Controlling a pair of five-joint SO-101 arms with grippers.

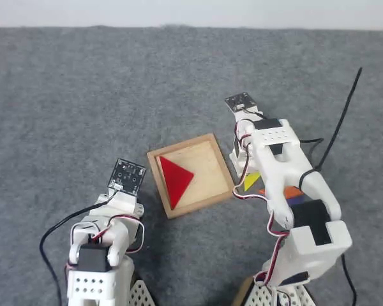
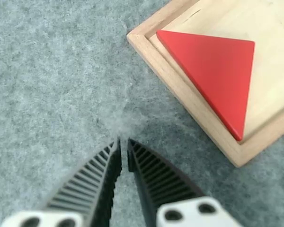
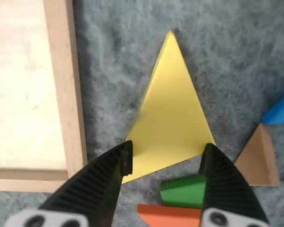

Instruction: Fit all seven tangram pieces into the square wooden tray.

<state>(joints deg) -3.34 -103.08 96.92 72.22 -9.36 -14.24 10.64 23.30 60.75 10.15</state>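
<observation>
High view: the square wooden tray [image 1: 202, 201] lies between my arms, with the red triangle [image 1: 174, 180] flat inside it along the rim nearer my left arm. The yellow triangle [image 3: 173, 118] lies just outside the opposite rim. My right gripper [image 3: 166, 156] is spread wide across the triangle's short edge, with green [image 3: 182, 191], orange [image 3: 170, 215], blue [image 3: 281, 111] and tan [image 3: 260, 161] pieces nearby. My left gripper [image 2: 123, 151], closed on nothing, hangs over the felt [image 2: 47, 71] near a tray corner.

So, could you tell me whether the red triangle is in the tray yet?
In: the red triangle lies flat inside the tray, within its rim.
</observation>
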